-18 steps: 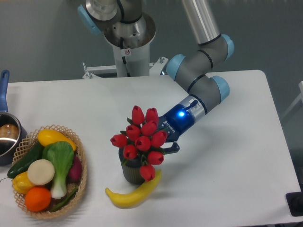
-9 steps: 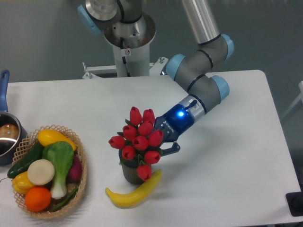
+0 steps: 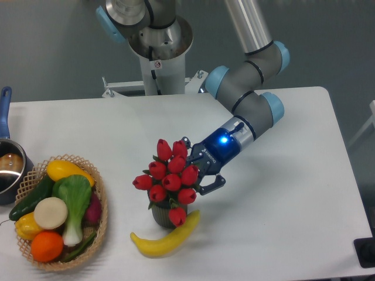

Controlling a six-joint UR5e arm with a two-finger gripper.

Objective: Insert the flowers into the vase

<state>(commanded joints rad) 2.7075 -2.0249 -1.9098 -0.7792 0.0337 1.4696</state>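
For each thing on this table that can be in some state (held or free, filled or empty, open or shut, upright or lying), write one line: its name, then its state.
flowers: upright, sitting in the vase, buds spreading wider than it
vase: upright, mostly hidden by the flowers
gripper: beside the bunch; whether it grips cannot be told
banana: lying flat, against the vase's base
basket: filled with vegetables and fruit
pot: upright at the table's left edge, partly out of view
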